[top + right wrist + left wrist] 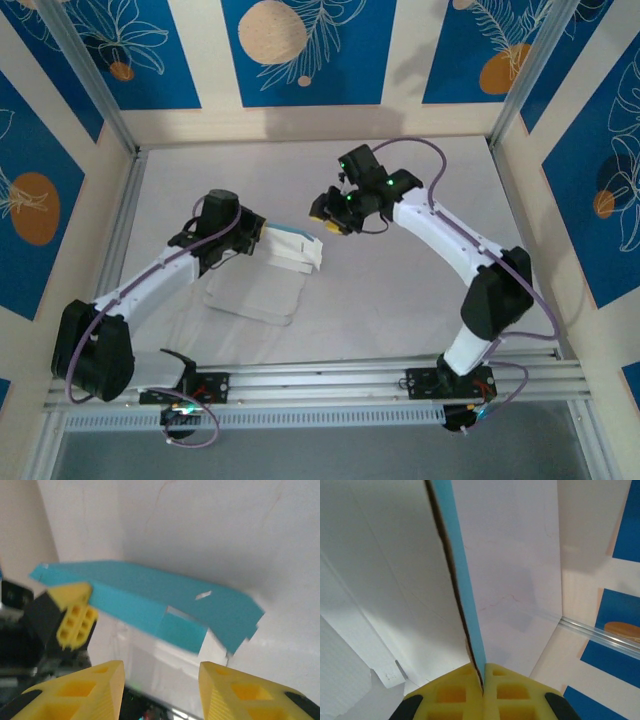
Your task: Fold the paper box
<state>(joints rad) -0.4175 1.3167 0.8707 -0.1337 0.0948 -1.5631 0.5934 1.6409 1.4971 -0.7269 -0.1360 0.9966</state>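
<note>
paper box (pixel 296 248) gripped at one edge
left tool (pixel 483 677) clamped tight on the box's edge; right tool (pixel 161 675) partly open, empty, facing the blue side.

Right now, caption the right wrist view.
Open right gripper faces the light-blue paper box pinched by the left gripper.

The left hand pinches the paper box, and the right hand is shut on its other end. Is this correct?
Not quite. The right wrist view shows the right hand open, short of the paper box. The left hand does pinch it.
</note>
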